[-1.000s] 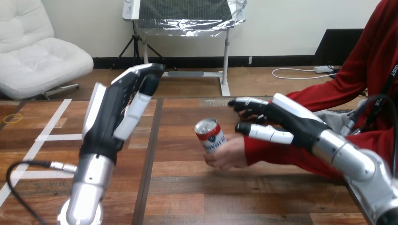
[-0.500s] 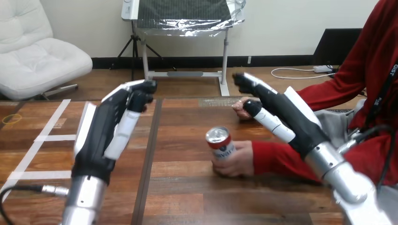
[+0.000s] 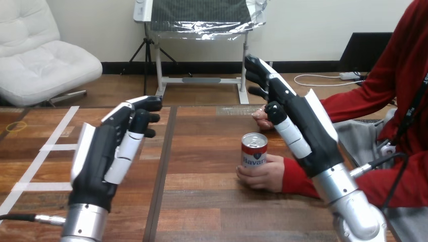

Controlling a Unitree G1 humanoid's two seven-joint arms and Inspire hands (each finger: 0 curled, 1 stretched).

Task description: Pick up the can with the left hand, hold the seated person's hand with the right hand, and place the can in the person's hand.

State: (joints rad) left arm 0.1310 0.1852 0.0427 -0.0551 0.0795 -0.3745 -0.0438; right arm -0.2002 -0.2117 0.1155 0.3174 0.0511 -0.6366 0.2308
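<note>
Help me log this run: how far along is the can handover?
Done: the can stands upright on the table, gripped by the person's hand. In hand: nothing; the left hand and right hand hover open, holding nothing. Left: apparently nothing.

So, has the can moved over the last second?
Yes. The can, held in the person's hand, has shifted toward the view's right, farther from the table's dark seam, and now stands upright.
</note>
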